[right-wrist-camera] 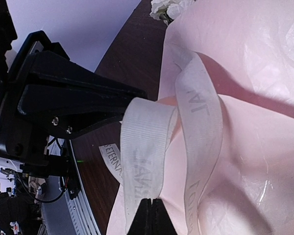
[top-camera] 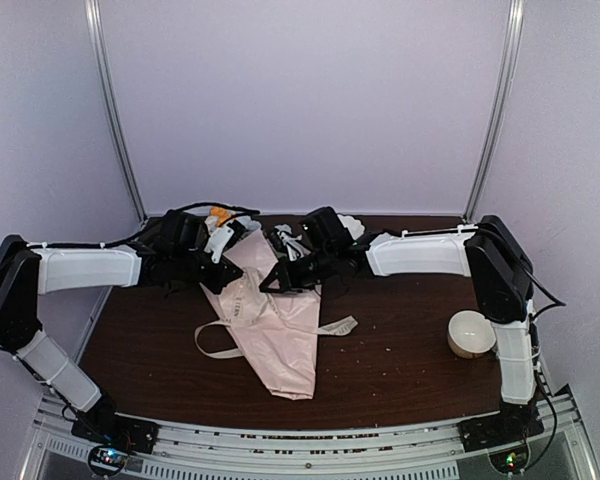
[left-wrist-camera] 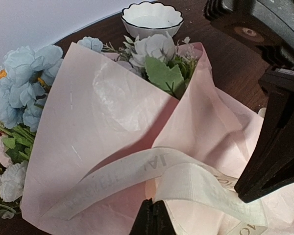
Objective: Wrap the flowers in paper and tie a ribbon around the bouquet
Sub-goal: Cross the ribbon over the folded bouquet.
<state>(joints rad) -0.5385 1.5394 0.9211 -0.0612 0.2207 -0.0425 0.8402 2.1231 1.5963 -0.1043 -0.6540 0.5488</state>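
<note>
Overhead: pale lilac walls [top-camera: 300, 100] round one dark brown table [top-camera: 410, 350]. One bouquet [top-camera: 270, 330] lies mid-table, a cone of crinkly pale pink paper [left-wrist-camera: 108, 127], tip at 6 o'clock, blue and white flowers [left-wrist-camera: 24, 83] at 12. One cream ribbon [left-wrist-camera: 137, 171], lettered, loops across the cone. One white bowl [top-camera: 470, 332] at 3 o'clock. Left gripper [left-wrist-camera: 152, 218] and right gripper [right-wrist-camera: 151, 215]: each pinched tight on the ribbon.

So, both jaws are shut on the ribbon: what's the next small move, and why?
Probably open the right gripper and move it in toward the left one to regrip the ribbon. The left jaws and right jaws each pinch the ribbon, which arches slack above the pink paper instead of lying snug around the bouquet, so a new grip should help cinch it.
</note>
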